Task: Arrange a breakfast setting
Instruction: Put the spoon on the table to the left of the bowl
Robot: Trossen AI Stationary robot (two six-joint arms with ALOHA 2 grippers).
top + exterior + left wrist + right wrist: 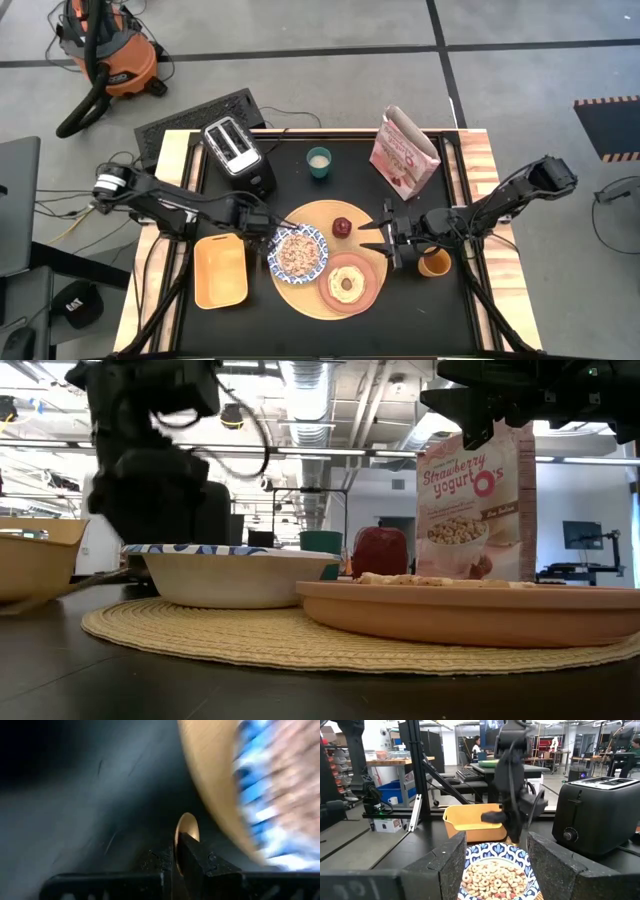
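Blue-and-white patterned bowl [298, 252] brims with cereal rings

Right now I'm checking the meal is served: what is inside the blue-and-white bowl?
The blue-and-white patterned bowl is filled with ring-shaped cereal, tan with some pinkish pieces. Whatever lies beneath the cereal is covered.

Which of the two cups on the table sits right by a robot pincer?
The orange cup. It stands off the round board's right side, right beside the right pincer. The green cup stands apart at the table's back, between toaster and cereal bag.
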